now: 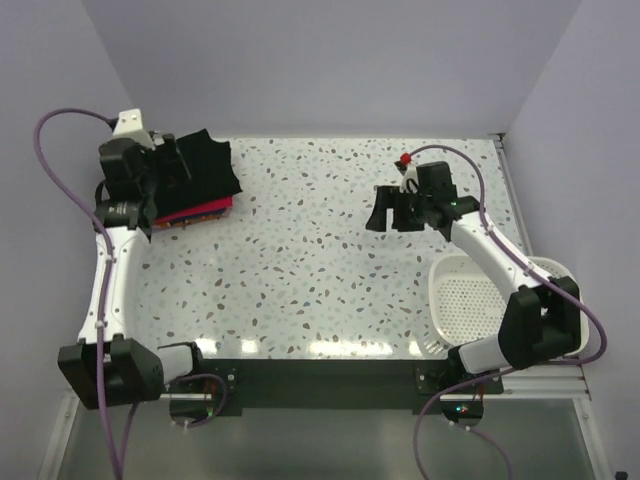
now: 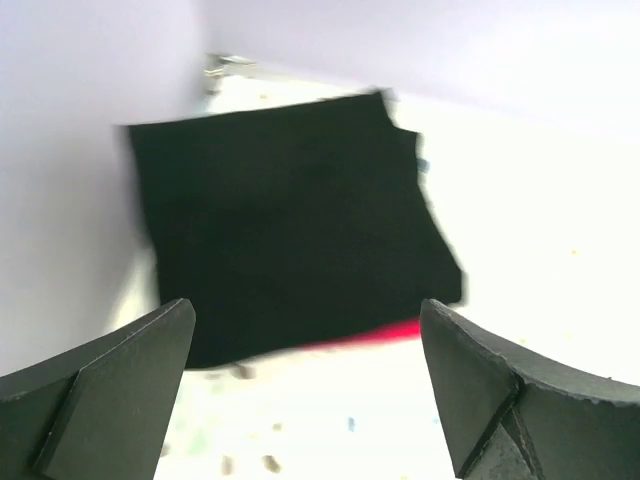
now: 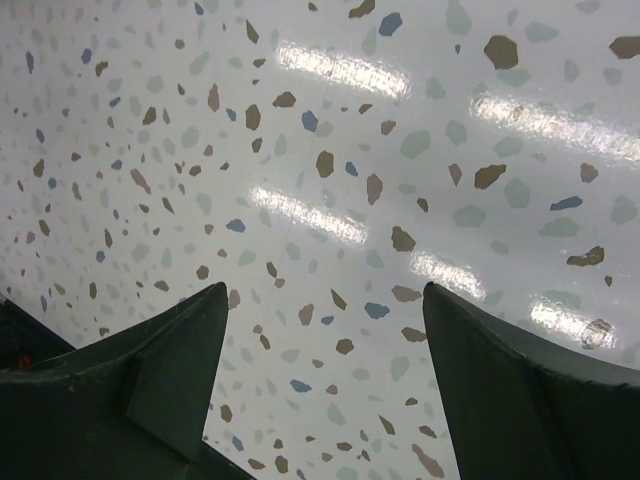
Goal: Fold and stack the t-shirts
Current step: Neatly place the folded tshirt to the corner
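A folded black t-shirt (image 1: 208, 168) lies on top of a stack at the table's far left corner. A pinkish-red t-shirt (image 1: 203, 213) shows as a strip under its near edge. In the left wrist view the black shirt (image 2: 290, 220) is blurred, with the red edge (image 2: 385, 333) below it. My left gripper (image 1: 172, 160) is open and empty, over the stack's left side; its fingers (image 2: 120, 390) hang above the black shirt. My right gripper (image 1: 393, 210) is open and empty above bare table (image 3: 330, 200) right of centre.
A white mesh basket (image 1: 437, 300) stands at the near right, partly under the right arm. Walls close in the back and left of the table, right next to the shirt stack. A speckled tabletop (image 1: 300, 260) lies between the arms.
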You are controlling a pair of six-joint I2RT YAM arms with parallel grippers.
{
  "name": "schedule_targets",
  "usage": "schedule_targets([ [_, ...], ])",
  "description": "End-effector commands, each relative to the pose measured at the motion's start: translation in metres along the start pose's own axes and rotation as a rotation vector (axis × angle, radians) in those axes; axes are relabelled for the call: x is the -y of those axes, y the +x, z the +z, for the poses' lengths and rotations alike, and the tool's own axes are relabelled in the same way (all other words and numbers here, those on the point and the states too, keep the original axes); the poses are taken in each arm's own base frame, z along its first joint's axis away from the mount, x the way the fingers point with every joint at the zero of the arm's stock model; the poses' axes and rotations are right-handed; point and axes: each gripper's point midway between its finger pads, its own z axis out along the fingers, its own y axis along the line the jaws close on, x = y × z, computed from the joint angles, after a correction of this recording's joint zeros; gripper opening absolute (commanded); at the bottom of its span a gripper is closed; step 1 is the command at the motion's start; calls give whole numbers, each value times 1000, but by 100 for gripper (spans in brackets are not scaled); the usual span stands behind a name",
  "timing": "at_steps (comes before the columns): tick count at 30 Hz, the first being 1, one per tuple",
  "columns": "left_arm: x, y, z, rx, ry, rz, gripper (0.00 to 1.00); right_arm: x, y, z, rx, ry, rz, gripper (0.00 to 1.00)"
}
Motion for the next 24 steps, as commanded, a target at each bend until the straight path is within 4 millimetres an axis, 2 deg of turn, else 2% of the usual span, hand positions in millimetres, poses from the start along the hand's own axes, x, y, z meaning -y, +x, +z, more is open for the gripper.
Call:
schedule_targets([
  [1, 32, 12, -16, 58, 72, -58, 100, 2, -26, -15, 126, 59, -18, 83],
  [2, 55, 17, -22, 56, 154, -55, 100, 2, -30, -21, 148, 69, -33, 83],
  [3, 66, 20, -30, 60, 193, -58, 100, 3, -35, -24, 165, 80, -40, 83],
  [4, 78, 38, -32, 23, 224, -63, 100, 6, -37, -26, 179, 102, -45, 84],
  [5, 104, 49, -39, 9, 284, -41, 100, 6, -41, -31, 200, 110, -58, 85],
  [7, 123, 72, -45, -26, 313, -38, 100, 8, -43, -33, 213, 122, -62, 86],
  [8, 137, 80, -51, -35, 342, -30, 100, 9, -43, -33, 218, 127, -58, 86],
  [11, 159, 100, -57, -74, 415, -41, 100, 8, -45, -36, 247, 125, -45, 86],
  [13, 170, 107, -64, -78, 452, -34, 100, 9, -42, -37, 259, 130, -37, 86],
  [18, 172, 111, -70, -59, 470, -38, 100, 16, -34, -36, 257, 154, -19, 86],
  [24, 174, 107, -74, -46, 489, -3, 100, 19, -29, -43, 276, 167, -22, 86],
])
